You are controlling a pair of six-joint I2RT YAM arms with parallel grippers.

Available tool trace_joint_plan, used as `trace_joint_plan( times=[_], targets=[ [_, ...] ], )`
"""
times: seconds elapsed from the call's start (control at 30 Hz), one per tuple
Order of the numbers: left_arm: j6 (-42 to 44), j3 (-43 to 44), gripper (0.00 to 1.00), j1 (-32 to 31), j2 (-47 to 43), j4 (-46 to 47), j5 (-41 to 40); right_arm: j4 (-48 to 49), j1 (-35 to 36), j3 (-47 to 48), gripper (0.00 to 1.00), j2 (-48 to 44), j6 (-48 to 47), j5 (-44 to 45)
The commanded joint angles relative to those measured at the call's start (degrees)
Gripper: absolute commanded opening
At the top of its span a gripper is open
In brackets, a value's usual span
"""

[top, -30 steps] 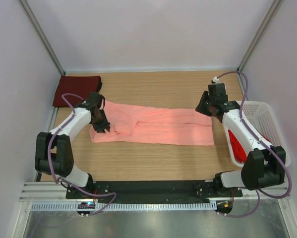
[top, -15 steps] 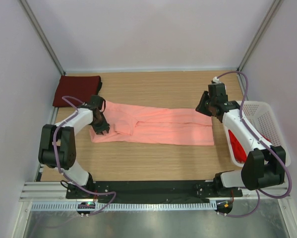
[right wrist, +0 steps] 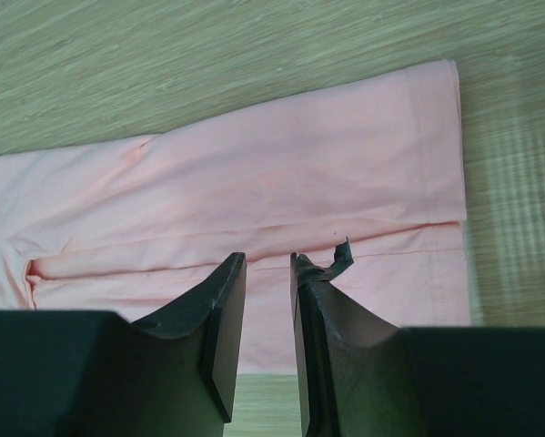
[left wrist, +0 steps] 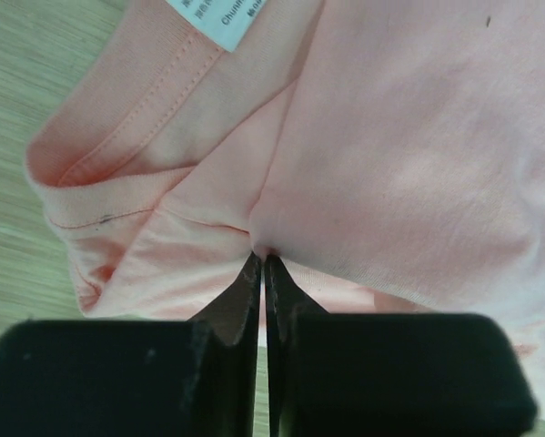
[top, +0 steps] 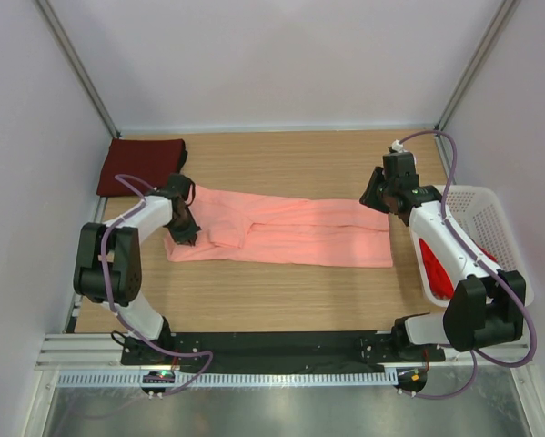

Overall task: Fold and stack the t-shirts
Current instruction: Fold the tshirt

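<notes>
The salmon-pink t-shirt point(top: 290, 232) lies folded into a long band across the table. My left gripper point(top: 183, 237) is at its left end, near the collar, shut on a pucker of the pink cloth point(left wrist: 418, 137) pinched at its tips point(left wrist: 260, 257). My right gripper point(top: 374, 198) hovers at the band's right end, over the hem point(right wrist: 281, 173), jaws point(right wrist: 267, 259) a little apart with nothing between them. The dark maroon t-shirt point(top: 140, 164) lies folded at the far left corner. The bright red t-shirt point(top: 436, 264) shows inside the basket, mostly hidden by the right arm.
A white perforated basket point(top: 486, 218) stands at the table's right edge, beside the right arm. White walls close in the back and both sides. A white label point(left wrist: 222, 18) shows at the shirt's collar. Bare wood lies in front of and behind the pink band.
My left gripper has closed on the pink cloth, and its arm has shifted slightly away from the left edge. The right gripper and the shirts have stayed put.
</notes>
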Motion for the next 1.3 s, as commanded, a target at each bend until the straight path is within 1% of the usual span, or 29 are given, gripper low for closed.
trace_joint_plan(
  times=[0.0,0.27,0.5,0.57,0.63,0.7,0.73,0.83,0.97,1.0,1.1,1.2,1.27],
  targets=[
    [-0.19,3.88,0.01,0.41,0.62,-2.54,-4.71,0.98,-0.2,0.75,0.34,-1.71,-0.79,0.51],
    [0.25,8.46,0.01,0.41,0.98,-8.96,-10.43,1.16,-0.2,1.28,0.34,-1.1,-0.97,0.78],
    [-0.45,10.58,0.01,0.41,5.72,-13.8,-14.73,1.16,-0.29,1.54,0.34,-0.57,-1.05,0.69],
    [-0.54,10.66,0.07,0.41,6.07,-14.24,-15.88,1.07,-0.29,1.71,0.34,-0.57,-1.14,0.77],
    [-0.45,11.1,0.15,0.41,5.99,-14.59,-15.62,1.15,-0.38,1.71,0.34,-0.4,-1.14,0.69],
    [-0.36,12.68,0.2,0.41,5.64,-15.73,-14.74,1.16,-0.29,1.71,0.34,-0.22,-1.14,0.69],
    [-0.45,13.29,0.24,0.41,4.85,-16.0,-14.65,1.24,-0.29,1.63,0.34,-0.05,-1.23,0.51],
    [-0.45,15.23,0.29,0.32,3.27,-15.91,-14.04,0.98,-0.2,1.89,0.34,0.39,-1.32,-0.01],
    [0.43,17.08,0.33,0.14,3.26,-12.75,-10.09,0.72,-0.29,1.89,0.36,0.48,-1.32,-0.19],
    [0.6,17.51,0.33,-0.03,3.87,-12.14,-7.56,0.63,-0.2,1.89,0.36,0.48,-1.41,-0.1],
    [0.78,20.23,0.33,-1.08,8.43,-10.9,-5.08,0.37,-0.29,2.07,0.36,0.4,-1.14,-0.1],
    [0.87,24.45,0.33,-2.58,13.53,-10.9,-5.33,-0.16,-0.29,2.59,0.36,0.4,-0.88,0.25],
    [1.39,28.84,0.34,-2.67,16.87,-11.07,-5.07,-0.51,-0.29,3.21,0.36,0.13,-0.79,0.51]
  ],
)
